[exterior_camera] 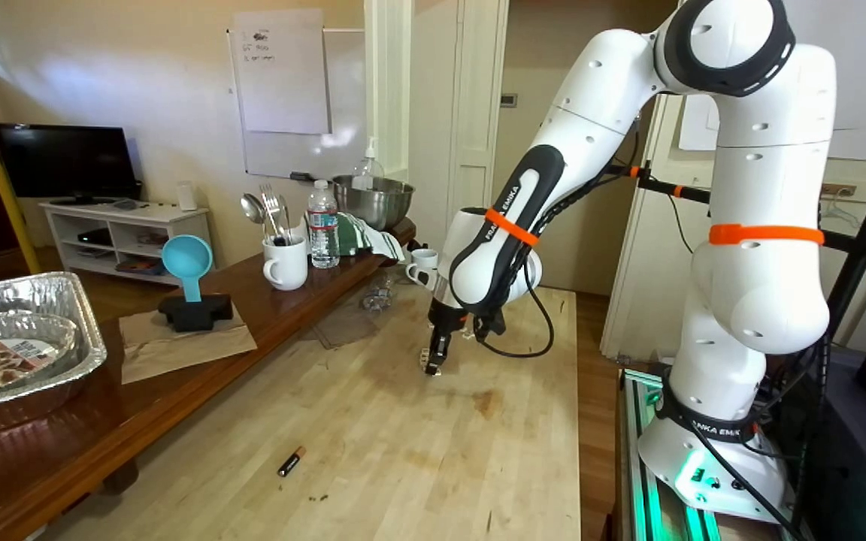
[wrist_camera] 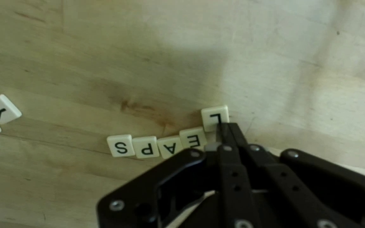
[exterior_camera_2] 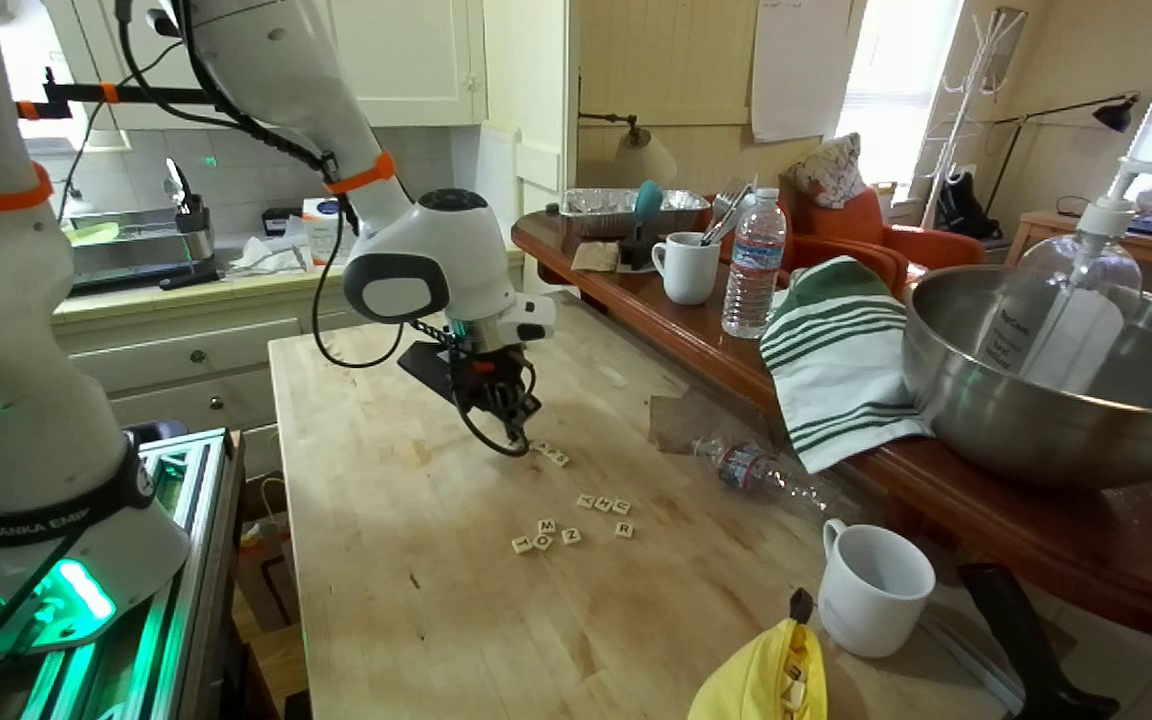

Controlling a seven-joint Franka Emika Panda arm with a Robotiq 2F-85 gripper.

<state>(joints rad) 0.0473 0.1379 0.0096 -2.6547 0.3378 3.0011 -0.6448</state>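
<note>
while the gripper (wrist_camera: 229, 125) has its fingers together, the l tile (wrist_camera: 213, 116) lies at the tips, partly hidden by them, contact unclear to me, out of line with the e tile (wrist_camera: 192, 137), whose row (wrist_camera: 147, 148) runs off left in the wrist view.

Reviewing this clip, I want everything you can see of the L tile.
The L tile is a squarish, cream-coloured piece, plastic-looking, with slightly rounded corners and a black letter that stands upside down in the wrist view. It lies face up on the wooden table, set off from the line of the neighbouring row of letter tiles, its lower left corner touching or nearly touching the E tile. The shut gripper hides its lower right corner there; whether the tips touch it cannot be told.
</note>
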